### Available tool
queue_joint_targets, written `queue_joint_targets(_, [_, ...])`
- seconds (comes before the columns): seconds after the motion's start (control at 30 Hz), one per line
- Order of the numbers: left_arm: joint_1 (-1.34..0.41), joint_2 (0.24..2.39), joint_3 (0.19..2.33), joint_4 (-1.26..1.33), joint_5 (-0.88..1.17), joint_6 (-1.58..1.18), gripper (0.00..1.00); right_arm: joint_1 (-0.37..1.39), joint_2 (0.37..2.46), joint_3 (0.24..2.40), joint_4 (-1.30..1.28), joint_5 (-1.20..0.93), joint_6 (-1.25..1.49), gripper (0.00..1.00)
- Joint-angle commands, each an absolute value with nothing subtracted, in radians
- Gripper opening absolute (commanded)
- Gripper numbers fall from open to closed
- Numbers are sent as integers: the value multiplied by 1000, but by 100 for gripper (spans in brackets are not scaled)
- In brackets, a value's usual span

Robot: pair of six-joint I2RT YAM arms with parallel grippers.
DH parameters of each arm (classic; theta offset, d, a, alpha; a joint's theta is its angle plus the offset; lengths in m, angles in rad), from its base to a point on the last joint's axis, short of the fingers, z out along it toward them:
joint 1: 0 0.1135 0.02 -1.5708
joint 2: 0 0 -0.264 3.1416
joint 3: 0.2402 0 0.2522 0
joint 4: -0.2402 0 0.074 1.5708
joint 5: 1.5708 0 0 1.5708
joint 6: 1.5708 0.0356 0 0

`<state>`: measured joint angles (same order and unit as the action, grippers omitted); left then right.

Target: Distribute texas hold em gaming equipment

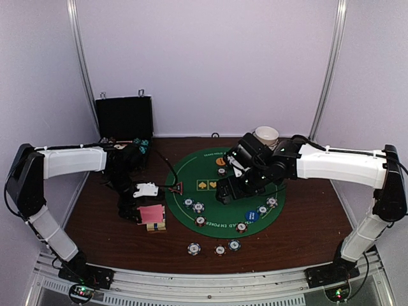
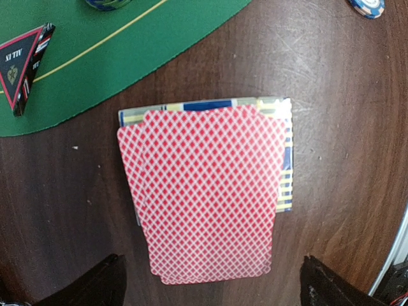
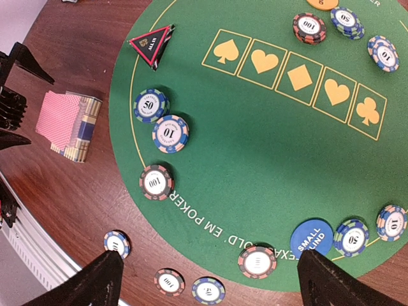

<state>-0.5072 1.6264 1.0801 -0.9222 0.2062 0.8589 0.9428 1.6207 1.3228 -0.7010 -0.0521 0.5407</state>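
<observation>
Looks partly done. Nearest, on bare wood [image 1: 287, 248]: three poker chips [image 1: 220, 250]. Further in, pink-backed cards [image 2: 204, 191] stacked on their box [image 2: 286, 172], undealt, under a wide-spread left gripper [image 2: 210, 284]. Beyond, over the green mat [image 3: 268, 166] with more chips, blue button [image 3: 312, 237] and red triangle [image 3: 152, 43]: right gripper [image 3: 210, 280], spread too, empty

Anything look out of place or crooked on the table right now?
The playing cards sit skewed on the card box, slightly fanned and overhanging its edge. Three poker chips lie off the green mat on the wooden table near the front edge. Nothing looks spilled or damaged.
</observation>
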Motion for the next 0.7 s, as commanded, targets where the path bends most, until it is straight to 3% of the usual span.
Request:
queue_joint_targets(0.0, [-511,1633,1070,-903,207,868,98,939,1581,1313,-693,-57,552,99])
queue_joint_targets(0.67, [-514,1670,1050,-868,201,870,98,939,1584,1317,-701,-69,551,100])
